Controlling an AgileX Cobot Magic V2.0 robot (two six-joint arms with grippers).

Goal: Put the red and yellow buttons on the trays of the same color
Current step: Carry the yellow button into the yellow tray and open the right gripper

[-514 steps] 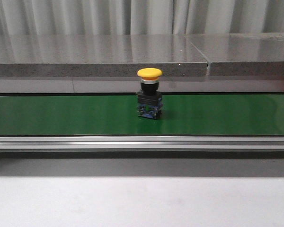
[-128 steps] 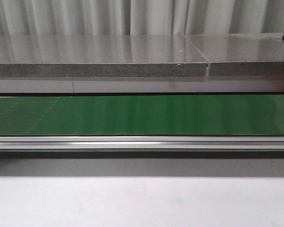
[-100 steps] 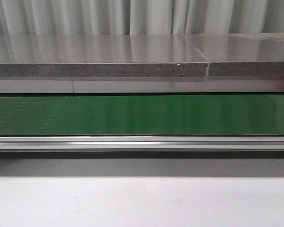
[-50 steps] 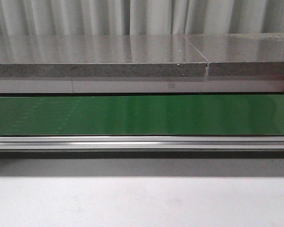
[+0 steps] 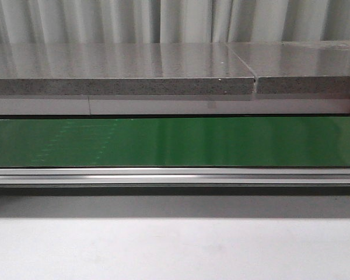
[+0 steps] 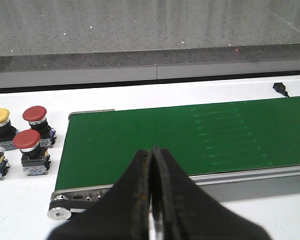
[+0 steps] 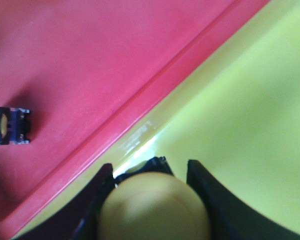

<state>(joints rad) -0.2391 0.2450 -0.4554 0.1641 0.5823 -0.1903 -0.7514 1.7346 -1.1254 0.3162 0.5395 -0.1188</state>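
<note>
The belt (image 5: 175, 142), which carried the yellow button (image 7: 154, 207) seconds ago, is now bare. That button is gripped by the right claw (image 7: 151, 200) over the yellow tray (image 7: 250, 115); release is judged imminent. The left claw (image 6: 151, 200) is closed, empty.

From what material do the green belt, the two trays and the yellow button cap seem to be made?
Green belt: probably smooth rubber or PVC, with a slight sheen. Red tray and yellow tray: likely glossy moulded plastic; a highlight shines near their shared rim. Yellow button cap: apparently smooth plastic, though blurred.
</note>
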